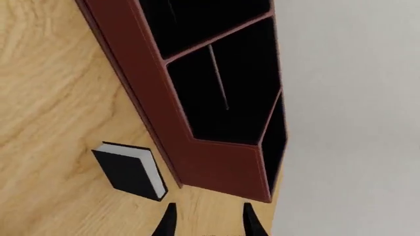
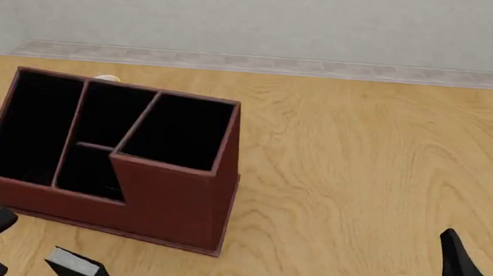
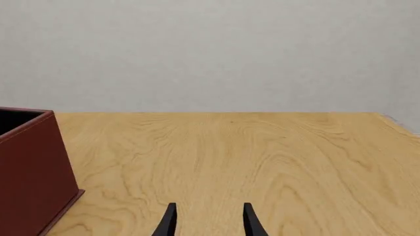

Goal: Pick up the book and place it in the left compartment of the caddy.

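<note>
While the book (image 2: pixel 75 264) stands upright on the worktop (image 2: pixel 374 179) at the lower left of the front view, just in front of the caddy (image 2: pixel 172 204), the task looks to be at its opening step: the approach, with nothing picked up yet. The left fingers (image 1: pixel 168 223) show in the left wrist view as two black tips spread apart with bare wood between them, pinching nothing; the book (image 1: pixel 131 170) sits just beside them and does not appear to touch them, close against the caddy's front wall. At the lower right of the front view the right fingers (image 2: pixel 460 263) stand spread as well, empty, well apart from both book and caddy.

By this reading, the next move calls for the left fingers to shift over the book, line up across its thin covers and close on them. Lifting would follow, then a carry to the left compartment (image 2: pixel 28 126), the long slot at the left end of the caddy, which shows only its black lining.
</note>
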